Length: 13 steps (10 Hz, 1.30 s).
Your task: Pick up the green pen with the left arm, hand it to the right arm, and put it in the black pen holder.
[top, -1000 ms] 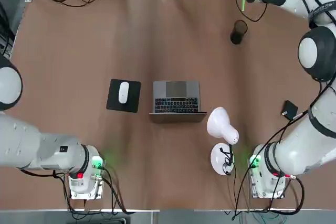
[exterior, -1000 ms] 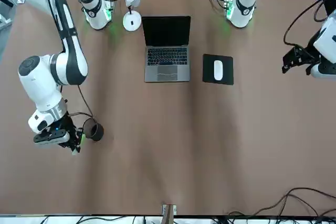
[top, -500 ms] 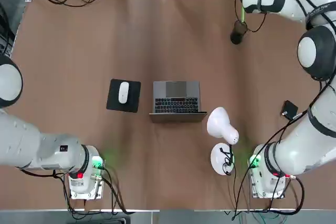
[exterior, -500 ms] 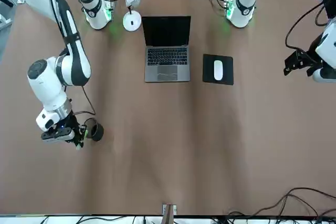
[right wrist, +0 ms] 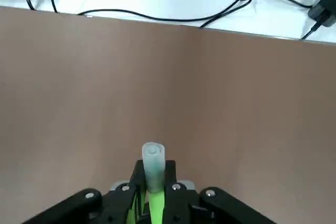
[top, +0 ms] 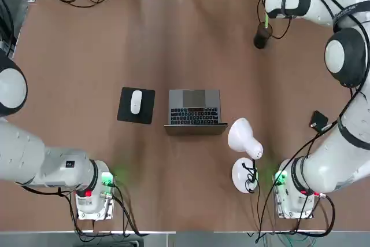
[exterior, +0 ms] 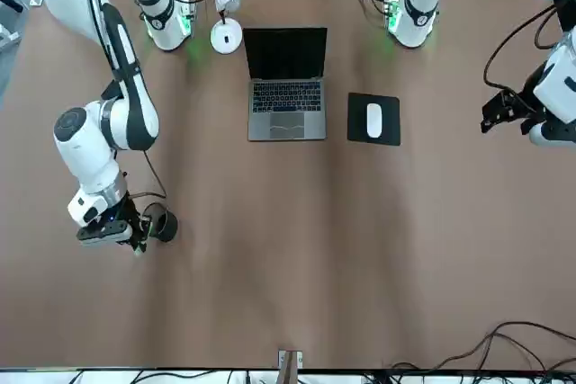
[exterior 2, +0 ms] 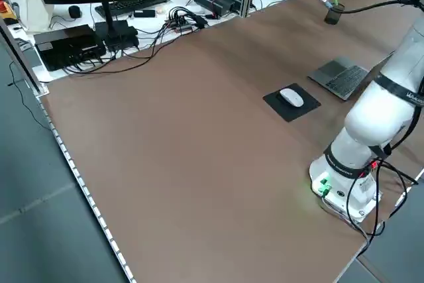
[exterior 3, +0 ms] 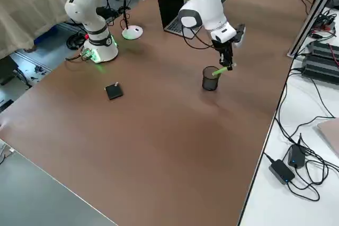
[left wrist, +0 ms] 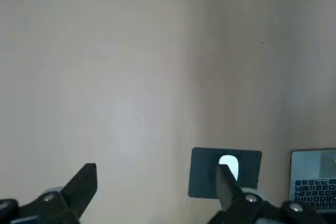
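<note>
The laptop (top: 194, 108) sits open near the middle of the brown desk (top: 173, 189). Just beside it is a flat black pad (top: 127, 116) with a white mouse (top: 136, 102) on top. A white lamp (top: 243, 137) stands near the laptop, on the right arm's side. A small flat black square (top: 318, 121) lies farther out on that side, well apart from the cup. None of these is between the pen and the cup.

The green pen (exterior 3: 220, 71) is in the right tool (exterior 3: 226, 66). That tool is shut tight on it, and the pen sticks out from its tips. The pen is tilted, and one end is at the round top of the black cup (exterior 3: 210, 81). I cannot tell if that end is inside. The cup stands up on the desk.

The left tool (left wrist: 157, 182) is wide apart with nothing in it, over the desk on the left side.
</note>
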Tool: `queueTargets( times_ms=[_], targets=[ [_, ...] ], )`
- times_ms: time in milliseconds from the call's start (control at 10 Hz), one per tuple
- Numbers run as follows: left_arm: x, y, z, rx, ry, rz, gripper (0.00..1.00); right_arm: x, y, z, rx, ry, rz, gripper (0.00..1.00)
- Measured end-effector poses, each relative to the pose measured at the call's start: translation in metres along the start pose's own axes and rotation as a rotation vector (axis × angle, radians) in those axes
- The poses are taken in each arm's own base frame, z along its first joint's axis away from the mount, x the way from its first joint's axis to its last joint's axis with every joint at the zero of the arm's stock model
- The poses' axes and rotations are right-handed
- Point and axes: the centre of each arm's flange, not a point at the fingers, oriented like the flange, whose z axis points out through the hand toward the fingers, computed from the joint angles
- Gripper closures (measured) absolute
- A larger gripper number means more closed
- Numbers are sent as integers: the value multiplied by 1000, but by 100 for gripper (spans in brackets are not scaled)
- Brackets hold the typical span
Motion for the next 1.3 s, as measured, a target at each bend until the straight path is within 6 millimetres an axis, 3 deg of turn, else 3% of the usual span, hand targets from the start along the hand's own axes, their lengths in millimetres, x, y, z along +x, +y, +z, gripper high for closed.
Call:
queueTargets(
  times_ms=[600, 1300],
  targets=[
    [5, -5, 9, -1, -16, -8, 0, -8, -1, 14, -2, -23, -3, 81],
    [8, -7, 15, -1, -24, -10, 0, -1, 2, 8, -15, 43, -1, 82]
  ],
)
